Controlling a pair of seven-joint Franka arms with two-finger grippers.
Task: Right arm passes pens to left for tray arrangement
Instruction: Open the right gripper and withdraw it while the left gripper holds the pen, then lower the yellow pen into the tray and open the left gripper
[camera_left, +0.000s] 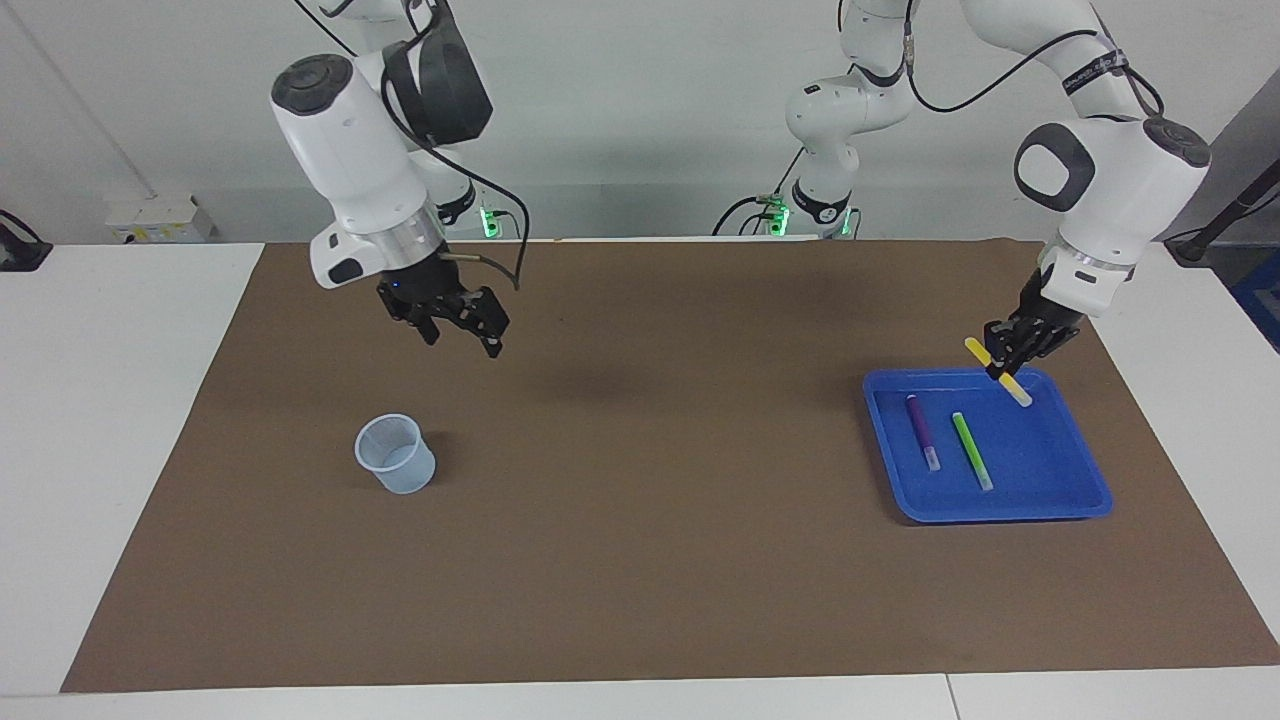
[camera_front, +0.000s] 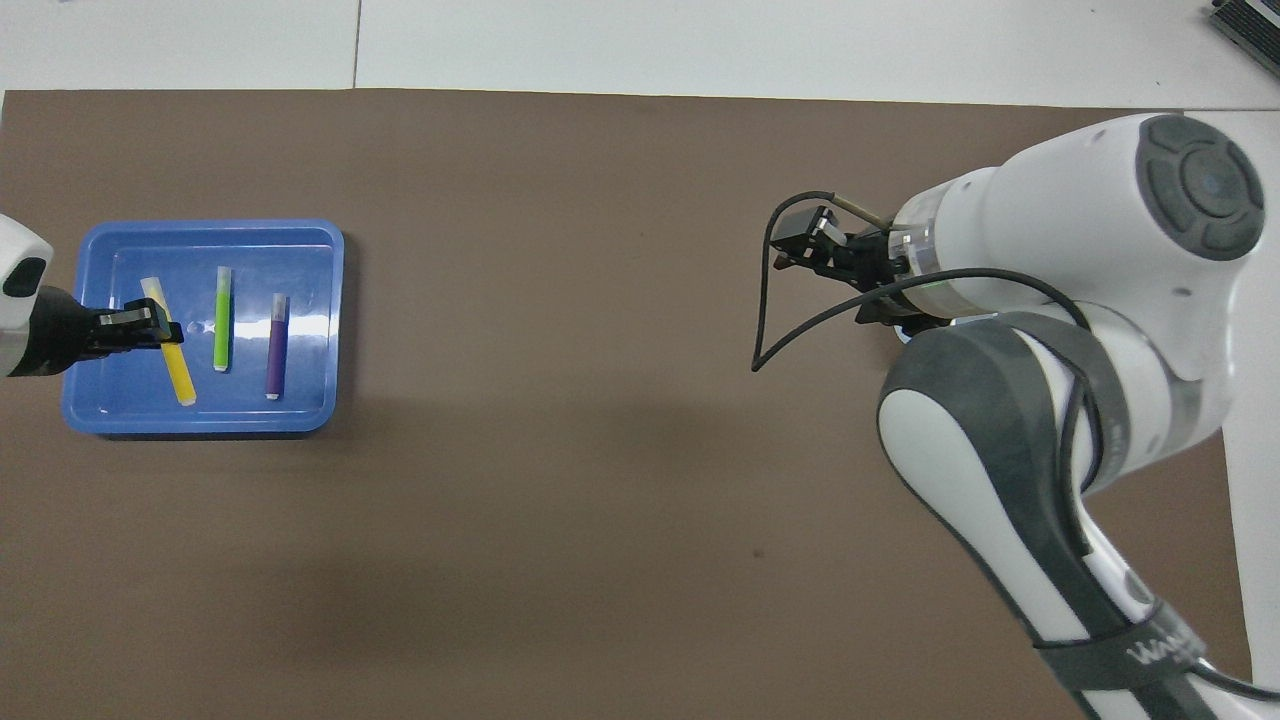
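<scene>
Right gripper (camera_left: 462, 322) raised over mat (camera_left: 640, 560) above cup (camera_left: 396, 453), jaws apart, empty. Purple pen (camera_left: 922, 431), green pen (camera_left: 971, 449) lying in tray (camera_left: 1090, 495). Left gripper (camera_left: 1005, 362) clamps yellow pen (camera_left: 1017, 389), tilted over tray.

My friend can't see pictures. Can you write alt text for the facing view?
The left gripper holds a yellow pen above a blue tray containing a purple pen and a green pen. The open right gripper hangs above the mat near a cup.
</scene>
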